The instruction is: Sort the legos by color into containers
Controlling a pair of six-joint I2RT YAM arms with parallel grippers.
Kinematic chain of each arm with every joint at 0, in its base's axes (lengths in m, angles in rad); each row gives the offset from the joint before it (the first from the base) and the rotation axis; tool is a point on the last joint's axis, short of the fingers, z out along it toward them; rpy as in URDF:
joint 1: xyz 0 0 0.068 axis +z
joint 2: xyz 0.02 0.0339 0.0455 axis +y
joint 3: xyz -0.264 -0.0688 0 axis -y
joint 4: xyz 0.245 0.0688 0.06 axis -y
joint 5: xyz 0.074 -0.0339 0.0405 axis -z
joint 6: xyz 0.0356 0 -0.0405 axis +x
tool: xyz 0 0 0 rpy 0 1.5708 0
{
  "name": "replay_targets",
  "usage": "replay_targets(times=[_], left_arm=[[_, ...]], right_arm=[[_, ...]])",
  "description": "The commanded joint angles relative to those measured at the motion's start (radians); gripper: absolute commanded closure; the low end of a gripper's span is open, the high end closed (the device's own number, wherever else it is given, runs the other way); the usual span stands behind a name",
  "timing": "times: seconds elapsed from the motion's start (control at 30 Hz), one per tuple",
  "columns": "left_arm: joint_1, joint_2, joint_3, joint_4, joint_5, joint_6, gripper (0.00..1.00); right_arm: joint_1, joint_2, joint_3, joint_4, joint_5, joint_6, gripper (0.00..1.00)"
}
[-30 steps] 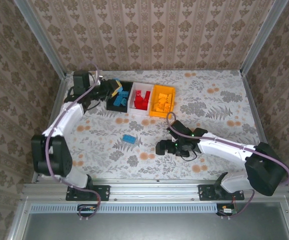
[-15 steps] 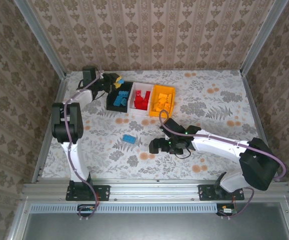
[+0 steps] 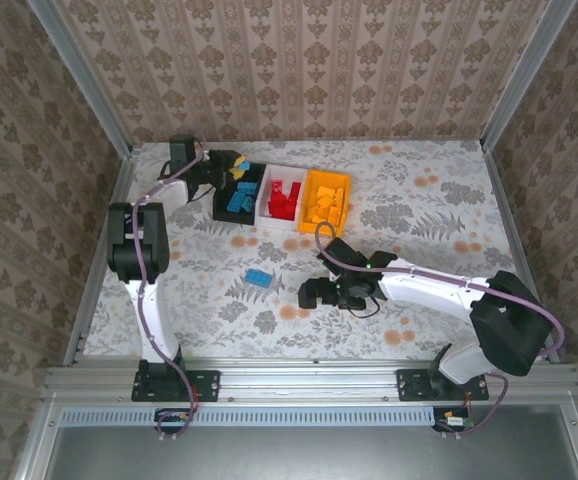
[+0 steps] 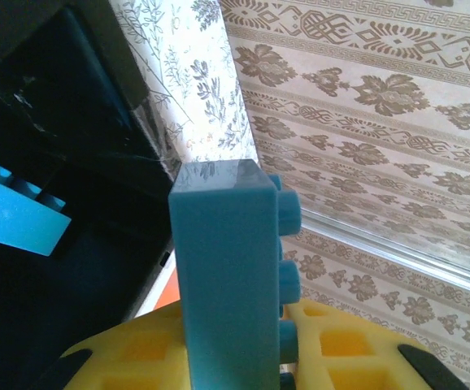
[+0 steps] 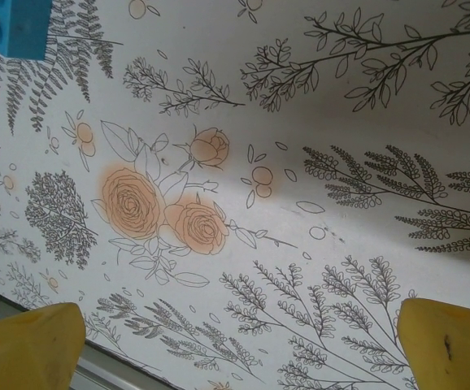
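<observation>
Holding a blue brick (image 4: 227, 276) pinched upright, your left gripper (image 3: 231, 165) is clamped on it at the black bin's (image 3: 218, 208) far corner, ready to drop it among the other blue bricks (image 3: 239, 200). Your right gripper (image 3: 307, 294), jaws wide apart, hangs low near a loose blue brick (image 3: 259, 277) on the table (image 3: 419, 200), presumably to collect it.

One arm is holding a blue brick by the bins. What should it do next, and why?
Probably ease slightly inward over the black bin before releasing. The left end effector is shut on the blue brick at the bin's far rim, and that bin holds blue bricks.
</observation>
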Motion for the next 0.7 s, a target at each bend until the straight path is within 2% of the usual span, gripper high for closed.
replay_targets(times=[0.0, 0.23, 0.27, 0.33, 0.37, 0.67], left_arm=[[-0.014, -0.009, -0.034, -0.006, -0.010, 0.032, 0.79], [-0.019, -0.019, -0.094, 0.013, -0.011, 0.037, 0.78], [-0.019, -0.021, -0.096, 0.009, -0.011, 0.040, 0.76], [-0.018, -0.026, -0.100, -0.006, -0.014, 0.048, 0.62], [-0.018, -0.028, -0.103, -0.008, -0.015, 0.049, 0.59], [-0.014, -0.084, -0.127, -0.016, -0.011, 0.065, 0.55]], right_arm=[[0.010, 0.011, 0.023, -0.009, 0.022, -0.012, 0.00], [0.011, 0.010, 0.017, -0.009, 0.022, -0.012, 0.00], [0.011, 0.010, 0.015, -0.009, 0.022, -0.012, 0.00], [0.012, 0.010, 0.014, -0.009, 0.024, -0.010, 0.00], [0.012, 0.009, 0.015, -0.009, 0.024, -0.010, 0.00], [0.022, -0.009, 0.011, -0.023, 0.034, -0.005, 0.00]])
